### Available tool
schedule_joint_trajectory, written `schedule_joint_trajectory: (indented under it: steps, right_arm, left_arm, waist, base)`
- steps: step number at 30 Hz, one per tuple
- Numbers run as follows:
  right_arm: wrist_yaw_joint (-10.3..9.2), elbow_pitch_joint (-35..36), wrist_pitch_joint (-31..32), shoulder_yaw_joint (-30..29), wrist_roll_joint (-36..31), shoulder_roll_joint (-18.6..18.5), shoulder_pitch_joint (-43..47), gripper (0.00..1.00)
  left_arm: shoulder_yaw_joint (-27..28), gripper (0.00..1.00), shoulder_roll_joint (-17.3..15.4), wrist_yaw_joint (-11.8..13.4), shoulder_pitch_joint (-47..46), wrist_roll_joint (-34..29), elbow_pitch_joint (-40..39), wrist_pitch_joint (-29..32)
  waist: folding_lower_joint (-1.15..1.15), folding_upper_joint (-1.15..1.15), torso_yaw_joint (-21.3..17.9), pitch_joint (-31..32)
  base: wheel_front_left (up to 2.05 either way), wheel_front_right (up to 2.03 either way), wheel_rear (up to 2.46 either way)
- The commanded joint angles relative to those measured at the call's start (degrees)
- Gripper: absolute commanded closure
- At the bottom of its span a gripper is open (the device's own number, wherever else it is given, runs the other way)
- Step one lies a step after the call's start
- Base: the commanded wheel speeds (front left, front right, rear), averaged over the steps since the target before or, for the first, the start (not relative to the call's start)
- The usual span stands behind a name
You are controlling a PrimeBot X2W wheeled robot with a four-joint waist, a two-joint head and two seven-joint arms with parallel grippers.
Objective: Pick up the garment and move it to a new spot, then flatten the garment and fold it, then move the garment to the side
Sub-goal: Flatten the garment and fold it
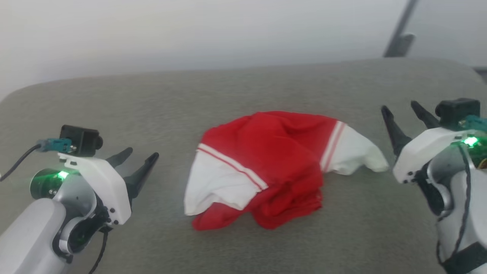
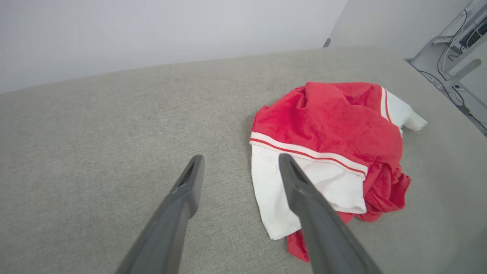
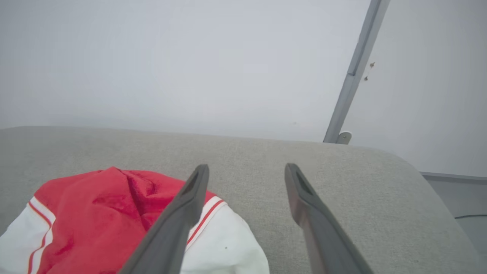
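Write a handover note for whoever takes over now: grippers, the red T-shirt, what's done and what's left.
Left gripper: open, empty, left of the thin red T-shirt with white, stripe-edged sleeves.
Right gripper: open, empty, by the sleeve nearest it.
Shirt: crumpled heap on the grey fabric surface.
Done: cannot tell whether it was relocated.
Left: flatten, fold, move aside.

On the padded surface (image 1: 243, 87), near its middle, the garment (image 1: 266, 167) in a heap. Left of the garment, well apart from it, the left gripper (image 1: 142, 153). Right of the garment, the right gripper (image 1: 399, 105), just beside the right-hand sleeve end (no contact). Behind the garment, past the surface's far edge, a wall (image 1: 190, 30); behind and to the right, a leaning pole (image 1: 399, 34).
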State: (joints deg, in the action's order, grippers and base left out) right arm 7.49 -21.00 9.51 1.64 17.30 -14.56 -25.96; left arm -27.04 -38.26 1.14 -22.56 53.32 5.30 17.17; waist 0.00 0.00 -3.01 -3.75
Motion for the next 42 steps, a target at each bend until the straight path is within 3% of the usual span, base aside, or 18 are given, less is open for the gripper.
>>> schedule_joint_trajectory:
  steps: [1,10,16,21,28,30,35,42]
  right_arm:
    - [0.01,1.2,-2.3,-0.1,-1.0,1.2,0.9,0.00]
    - [0.02,4.5,-6.1,-1.9,-5.3,5.5,2.8,0.00]
    - [0.02,7.0,-5.8,-3.0,-6.5,7.3,4.6,0.00]
    - [0.02,8.5,-5.3,-3.3,-6.9,8.3,5.3,0.00]
    - [0.02,10.3,-4.8,-4.1,-7.1,8.9,5.6,0.00]
    - [0.02,10.8,-4.5,-4.5,-7.1,9.0,5.6,0.00]
    - [0.02,11.8,-4.1,-5.6,-7.1,9.2,5.9,0.00]
    - [0.02,13.1,-3.5,-8.1,-7.4,8.8,7.4,0.00]
  left_arm:
    - [-0.4,0.00,0.1,-0.3,-1.3,0.0,0.6,0.9]
    - [-3.4,0.00,2.0,0.1,-4.3,2.5,5.7,9.2]
    - [-6.8,0.00,3.1,2.4,-5.8,2.7,10.1,17.0]
    - [-7.8,0.00,3.9,3.7,-6.8,1.9,14.1,18.6]
    - [-8.5,0.00,6.1,3.3,-7.9,2.5,21.2,19.1]
    - [-9.2,1.00,6.6,2.3,-8.0,2.5,23.1,19.5]
    - [-10.3,1.00,7.1,-0.1,-9.0,1.7,26.4,19.0]
    - [-7.6,1.00,2.3,-0.4,-11.0,0.6,25.9,15.6]
  waist:
    - [0.00,0.00,-3.4,-0.8]
    - [0.00,0.00,-7.8,-2.9]
    - [0.00,0.00,-9.6,-4.7]
    - [0.00,0.00,-10.4,-6.1]
    - [0.00,0.00,-10.8,-7.3]
    - [0.00,0.00,-10.7,-7.5]
    - [0.00,0.00,-10.0,-7.7]
    - [0.00,0.00,-7.7,-6.9]
  base:
    - [0.00,0.00,0.00]
    - [0.00,0.00,0.00]
    - [0.00,0.00,0.00]
    - [0.00,0.00,0.00]
    - [0.00,0.00,0.00]
    - [0.00,0.00,0.00]
    - [0.00,0.00,0.00]
    - [0.00,0.00,0.00]
